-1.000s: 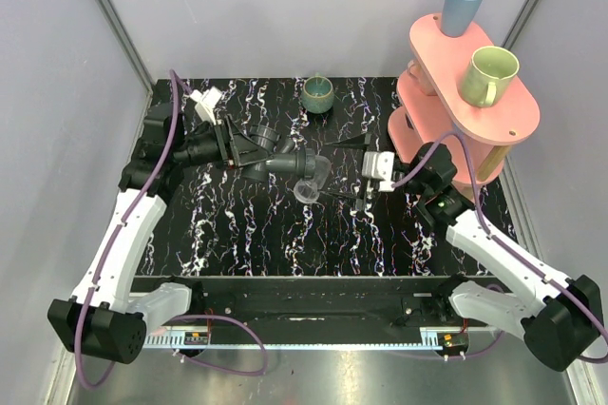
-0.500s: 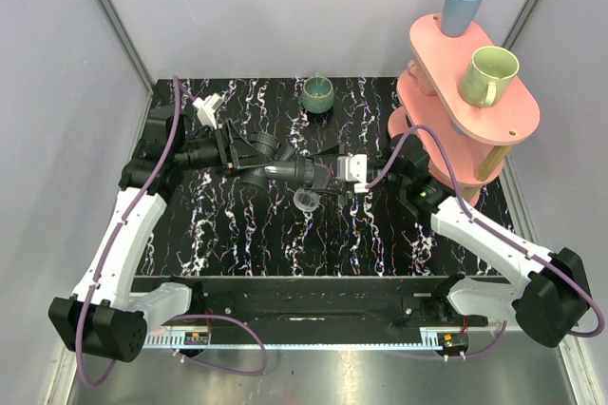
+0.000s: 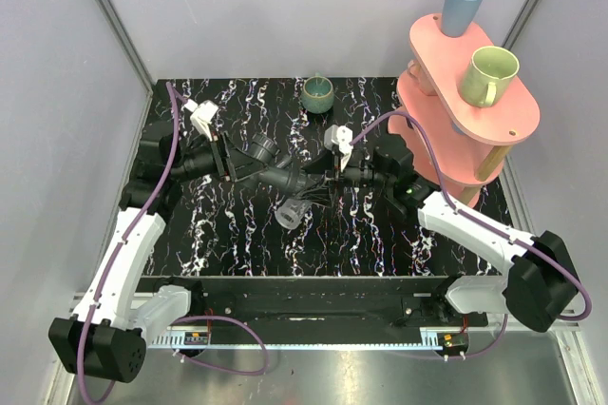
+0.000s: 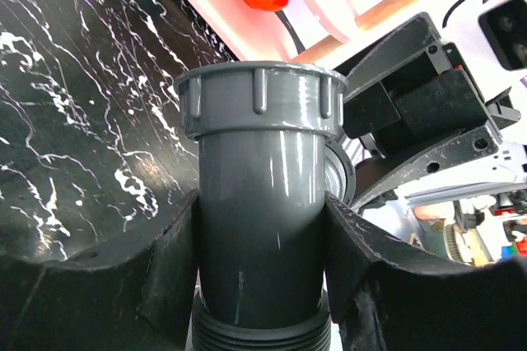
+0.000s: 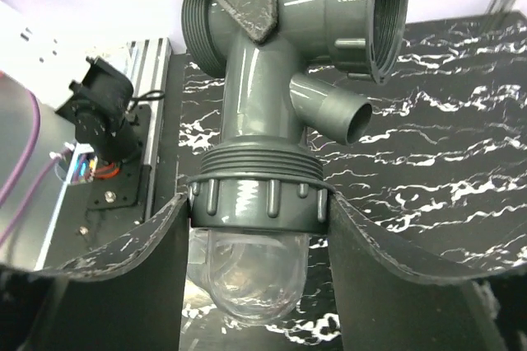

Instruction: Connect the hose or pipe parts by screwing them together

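Note:
My left gripper (image 4: 259, 264) is shut on the straight barrel of the dark grey pipe fitting (image 4: 259, 194) and holds it above the table, left of centre (image 3: 269, 169). The fitting branches into a wide threaded socket (image 5: 366, 9) and a small side spout (image 5: 333, 112). At its lower end a ribbed grey collar (image 5: 255, 201) carries the clear connector (image 5: 247, 273), which hangs under it as a see-through dome (image 3: 289, 213). My right gripper (image 5: 255, 212) sits around that collar, a finger pressed against each side, and reaches in from the right (image 3: 312, 184).
A small green cup (image 3: 317, 94) stands at the back of the black marbled table (image 3: 237, 253). A pink two-tier rack (image 3: 456, 125) at the right holds a blue cup (image 3: 463, 6) and a pale green mug (image 3: 489, 75). Grey walls close in both sides.
My right arm has swung left to the fitting and its jaws have closed from wide open onto the ribbed collar. The fitting's free end and the clear connector now sit lower and further left.

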